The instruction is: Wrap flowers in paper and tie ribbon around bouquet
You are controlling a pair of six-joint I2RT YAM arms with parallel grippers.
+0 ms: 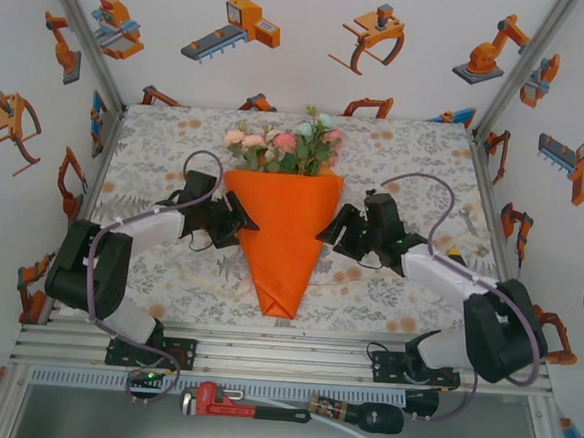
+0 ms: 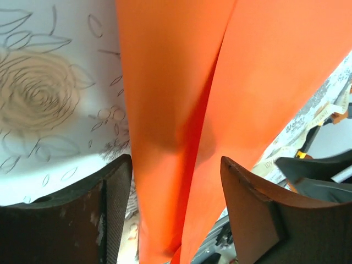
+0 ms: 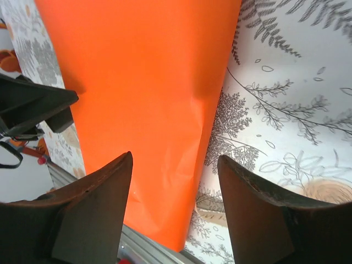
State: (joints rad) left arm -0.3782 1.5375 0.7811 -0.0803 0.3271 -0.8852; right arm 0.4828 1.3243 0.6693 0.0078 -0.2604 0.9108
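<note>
Well, both grippers stand open on either side of the wrapped bouquet.
On the left, the left gripper [image 1: 244, 221] sits against the cone's left edge; in its wrist view the two dark fingers [image 2: 113, 203] are spread wide, with a fold of the orange paper [image 2: 176, 110] running between them, unpinched. In the middle of the floral tablecloth [image 1: 156, 159] lies the bouquet [image 1: 282, 243], its point toward the arm bases and its flowers [image 1: 282, 143], pink, peach and pale blue with green leaves, spilling out at the far end. On the right, the right gripper [image 1: 329, 232] is at the cone's right edge, its fingers [image 3: 104, 203] likewise well apart above the paper and holding nothing.
</note>
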